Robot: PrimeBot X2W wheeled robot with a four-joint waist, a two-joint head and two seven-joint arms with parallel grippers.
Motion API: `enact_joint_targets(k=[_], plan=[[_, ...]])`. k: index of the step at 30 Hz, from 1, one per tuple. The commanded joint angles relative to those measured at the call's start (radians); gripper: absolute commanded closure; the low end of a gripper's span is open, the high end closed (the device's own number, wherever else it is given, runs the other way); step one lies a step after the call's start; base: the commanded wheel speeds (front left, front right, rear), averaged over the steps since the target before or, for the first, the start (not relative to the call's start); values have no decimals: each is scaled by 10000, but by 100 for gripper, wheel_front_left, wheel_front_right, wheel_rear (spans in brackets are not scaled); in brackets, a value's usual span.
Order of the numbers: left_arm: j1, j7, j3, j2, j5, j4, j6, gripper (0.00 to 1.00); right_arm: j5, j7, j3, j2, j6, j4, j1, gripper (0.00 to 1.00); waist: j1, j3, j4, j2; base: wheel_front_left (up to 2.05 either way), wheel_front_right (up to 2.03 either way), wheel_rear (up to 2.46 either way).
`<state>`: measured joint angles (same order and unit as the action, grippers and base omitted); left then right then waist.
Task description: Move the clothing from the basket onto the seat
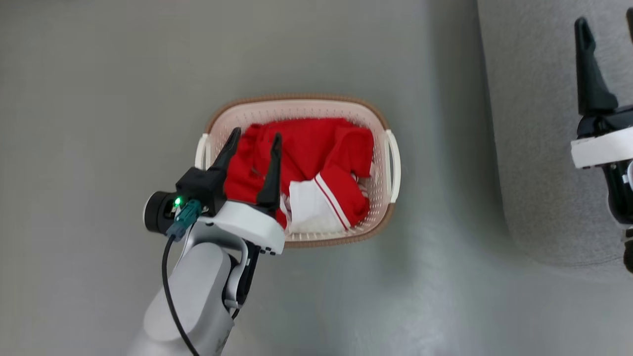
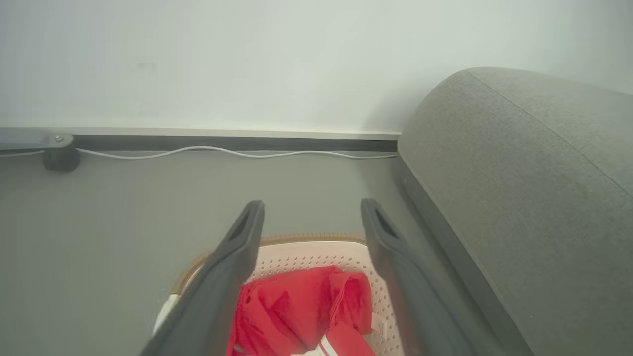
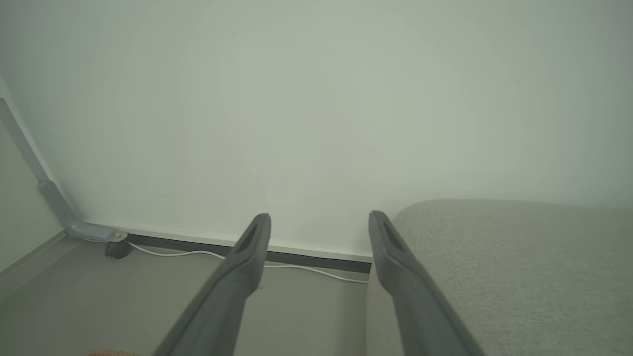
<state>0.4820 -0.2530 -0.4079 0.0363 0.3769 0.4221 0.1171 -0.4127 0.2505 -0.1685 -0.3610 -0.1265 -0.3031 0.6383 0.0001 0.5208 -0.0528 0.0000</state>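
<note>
Red cloth, crumpled and loose, shows near the middle of my head view: the clothing (image 1: 316, 158) sits heaped inside the basket (image 1: 381, 183) on the grey floor (image 1: 99, 148), white striped panel showing at the near side. My left gripper (image 1: 257, 133) hovers over the heap's left part, fingers spread, nothing between them. The right gripper (image 1: 607, 20) is well off to the side above the seat (image 1: 544, 148), which lies beside the basket.

Left wrist view now: fingers of the left gripper (image 2: 312, 203) splayed wide, the clothing (image 2: 296, 306) low between them, the basket (image 2: 306, 252) wall behind it, the seat (image 2: 519, 198) bulging at the right. I judge this stuff light, limp and non-slippery; it will sag and trail, and may drag a second piece along. A raised fold near the middle of the pile looks the best bite, deep enough to gather several layers, clear of the perforated wall.

Right wrist view: the right gripper (image 3: 319, 216) also parted, empty, with the seat (image 3: 519, 257) cushion just beside its right finger and the wall beyond.
</note>
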Motion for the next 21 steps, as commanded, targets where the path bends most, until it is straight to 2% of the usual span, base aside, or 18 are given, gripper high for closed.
enact_joint_targets(k=[1, 12, 21], plan=[[369, -88, 84, 139, 230, -102, 110, 0, -103, 113, -71, -240, -42, 353, 74, 0, 0, 910, -49, 0, 0, 0, 0], [2096, -88, -1472, 139, 1281, 1550, 184, 0, -267, 113, -283, -344, -42, 1311, 826, 0, 0, 2440, -372, 0, 0, 0, 0], [3308, -88, -1994, 139, 1501, 2724, 27, 0, -396, 113, -292, -34, -42, 2430, 1480, 0, 0, 3485, -886, 0, 0, 0, 0]])
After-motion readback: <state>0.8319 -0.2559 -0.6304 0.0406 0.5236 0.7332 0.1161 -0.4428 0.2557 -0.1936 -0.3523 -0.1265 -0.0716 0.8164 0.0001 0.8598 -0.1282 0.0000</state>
